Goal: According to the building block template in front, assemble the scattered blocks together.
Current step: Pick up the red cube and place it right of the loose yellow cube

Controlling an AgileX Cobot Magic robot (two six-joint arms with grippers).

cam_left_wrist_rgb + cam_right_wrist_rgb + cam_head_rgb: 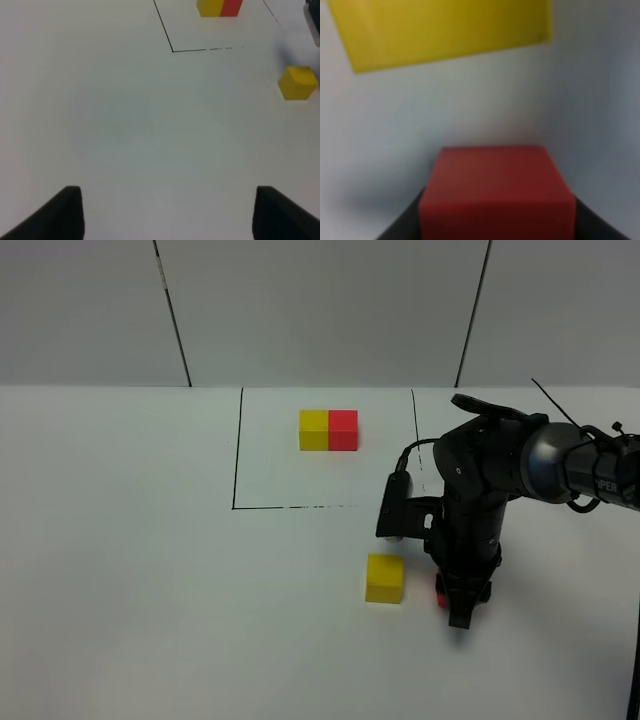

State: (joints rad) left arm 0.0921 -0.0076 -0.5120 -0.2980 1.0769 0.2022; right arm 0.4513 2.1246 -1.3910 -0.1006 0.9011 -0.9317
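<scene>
The right hand [495, 231], shut, pushes a likely light, rigid red cube [496, 185] along the table, yellow cube [385, 578] at 9 o'clock; left hand [167, 215] spread, empty.

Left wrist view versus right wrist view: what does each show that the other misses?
Left wrist only: the template pair, the black outline, and the left gripper, open and holding nothing. Right wrist only: the red cube, close up, pushed by the right gripper. Both: the loose yellow cube.
</scene>
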